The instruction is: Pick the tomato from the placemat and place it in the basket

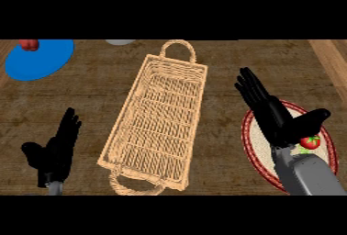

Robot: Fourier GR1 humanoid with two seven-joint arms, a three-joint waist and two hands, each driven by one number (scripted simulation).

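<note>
A small red tomato (311, 142) with a green stem lies on a round cream placemat (261, 137) with a dark red rim, at the right of the counter. My right hand (271, 112) hovers over the placemat's left part, fingers straight and pointing up-left, thumb spread just above the tomato; it is open and holds nothing. A long wicker basket (159, 124) with a handle at each end lies in the middle, nothing inside it. My left hand (58, 147) rests open at the lower left, fingers up.
A blue plate (39, 59) sits at the far left corner with a red object (28, 44) on its edge. A pale grey object (120, 41) shows at the top edge. The wooden counter's light border (332, 59) runs along the right.
</note>
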